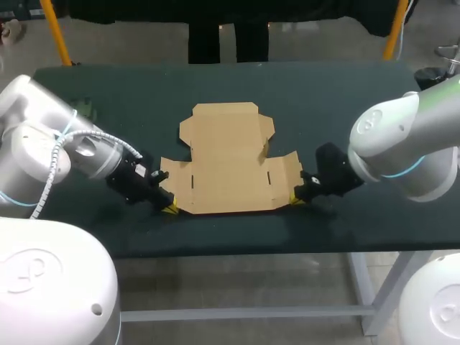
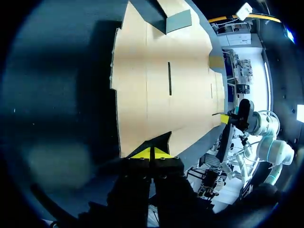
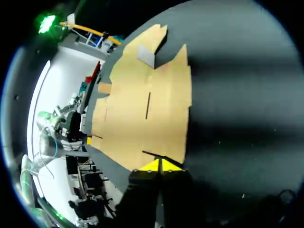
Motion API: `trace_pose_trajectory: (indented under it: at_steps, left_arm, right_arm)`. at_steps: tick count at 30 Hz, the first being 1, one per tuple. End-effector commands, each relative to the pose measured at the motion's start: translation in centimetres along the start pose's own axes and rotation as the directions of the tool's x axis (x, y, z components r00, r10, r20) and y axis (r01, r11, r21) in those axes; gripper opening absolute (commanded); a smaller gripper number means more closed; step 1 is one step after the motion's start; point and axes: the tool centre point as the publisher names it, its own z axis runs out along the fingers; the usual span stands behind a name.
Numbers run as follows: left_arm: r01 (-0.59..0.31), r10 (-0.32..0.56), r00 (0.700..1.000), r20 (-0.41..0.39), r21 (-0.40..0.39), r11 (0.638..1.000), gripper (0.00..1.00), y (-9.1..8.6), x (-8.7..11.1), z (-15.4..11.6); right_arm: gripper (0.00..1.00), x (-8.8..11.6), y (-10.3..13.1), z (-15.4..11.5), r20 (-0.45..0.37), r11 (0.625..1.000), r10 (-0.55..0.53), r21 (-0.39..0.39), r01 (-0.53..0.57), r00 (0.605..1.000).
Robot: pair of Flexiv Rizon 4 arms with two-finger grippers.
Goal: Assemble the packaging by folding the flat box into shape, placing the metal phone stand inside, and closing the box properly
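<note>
A flat brown cardboard box blank (image 1: pixel 230 162) lies unfolded in the middle of the dark table, its flaps spread out. My left gripper (image 1: pixel 170 209) is shut, its yellow tips low at the blank's front left corner. In the left wrist view the closed tips (image 2: pixel 151 153) touch the edge of the cardboard (image 2: pixel 161 80). My right gripper (image 1: pixel 296 199) is shut at the front right corner. Its tips (image 3: pixel 159 165) meet the edge of the cardboard (image 3: pixel 147 109) the same way. Neither gripper has the sheet between its fingers. The metal phone stand shows in part at the table's back left, by my left arm.
The dark table (image 1: pixel 345 93) has bare surface behind and to both sides of the blank. Its front edge runs close in front of both grippers. Each wrist view shows the other arm's yellow tip at the far corner (image 2: pixel 224 118) (image 3: pixel 89 140).
</note>
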Motion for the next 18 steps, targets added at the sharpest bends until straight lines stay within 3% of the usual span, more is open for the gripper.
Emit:
trace_pose_trajectory:
  at_steps: [1,18]
  left_arm:
    - [0.001,-0.001,1.000,0.012,-0.004,1.000,0.00,-0.09,0.31,-0.04]
    - [-0.010,0.010,0.999,0.042,0.004,1.000,0.00,0.10,0.88,-0.14]
  right_arm:
    - [0.00,0.10,0.00,-0.25,-0.014,1.000,0.002,0.010,-0.002,1.000]
    - [0.00,0.55,0.15,-0.43,-0.024,0.993,0.087,0.087,-0.084,0.996]
